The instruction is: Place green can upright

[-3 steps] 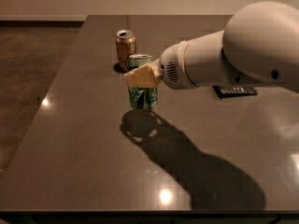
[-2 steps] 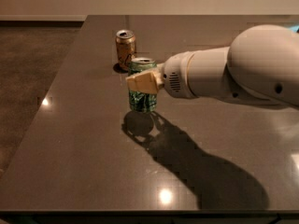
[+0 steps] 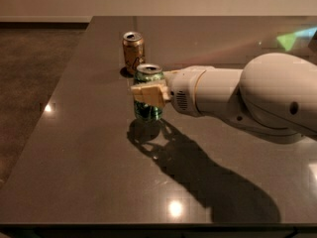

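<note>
The green can (image 3: 147, 111) stands upright near the middle of the dark table (image 3: 89, 172), its silver top with the pull tab facing up. My gripper (image 3: 147, 92) reaches in from the right and is shut on the green can around its middle; one tan finger (image 3: 147, 94) crosses the can's front and the other is hidden behind it. The can's base is at the table surface or just above it, meeting its own shadow.
A gold-brown can (image 3: 133, 51) stands upright just behind the green can, a short gap away. My large white arm (image 3: 257, 98) covers the right part of the table. The table's left edge (image 3: 54, 103) drops to a brown floor.
The gripper has come down with the green can; the can and its shadow have drawn together. The gold-brown can has not moved.
</note>
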You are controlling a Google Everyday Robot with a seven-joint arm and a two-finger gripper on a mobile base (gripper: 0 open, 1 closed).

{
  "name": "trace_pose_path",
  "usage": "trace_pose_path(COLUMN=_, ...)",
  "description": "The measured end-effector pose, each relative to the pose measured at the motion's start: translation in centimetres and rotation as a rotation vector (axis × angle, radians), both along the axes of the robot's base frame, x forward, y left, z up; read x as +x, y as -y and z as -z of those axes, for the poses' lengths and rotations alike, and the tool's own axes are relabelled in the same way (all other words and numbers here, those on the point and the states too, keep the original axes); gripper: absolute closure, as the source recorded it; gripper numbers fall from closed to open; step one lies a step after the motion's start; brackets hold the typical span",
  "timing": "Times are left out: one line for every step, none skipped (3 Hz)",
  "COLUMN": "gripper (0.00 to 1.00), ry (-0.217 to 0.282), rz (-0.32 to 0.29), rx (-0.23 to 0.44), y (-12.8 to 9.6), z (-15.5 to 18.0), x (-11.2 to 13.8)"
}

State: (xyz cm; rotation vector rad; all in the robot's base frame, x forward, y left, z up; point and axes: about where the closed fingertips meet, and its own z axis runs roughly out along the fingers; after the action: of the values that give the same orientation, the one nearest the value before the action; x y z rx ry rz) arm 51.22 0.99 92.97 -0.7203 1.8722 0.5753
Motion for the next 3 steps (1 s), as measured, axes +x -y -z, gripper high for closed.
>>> trace_pose_path(gripper=1.00, ry=0.065, rz=0.010, rx=0.005, y=-0.17, z=-0.16, x=0.06)
trace_pose_path(gripper=1.00, ry=0.118, rz=0.010, rx=0.003, y=-0.40, z=-0.18, x=0.12)
trace_pose_path(gripper=1.00, ry=0.149, rz=0.004, rx=0.006, y=-0.60, z=0.19, x=0.14)
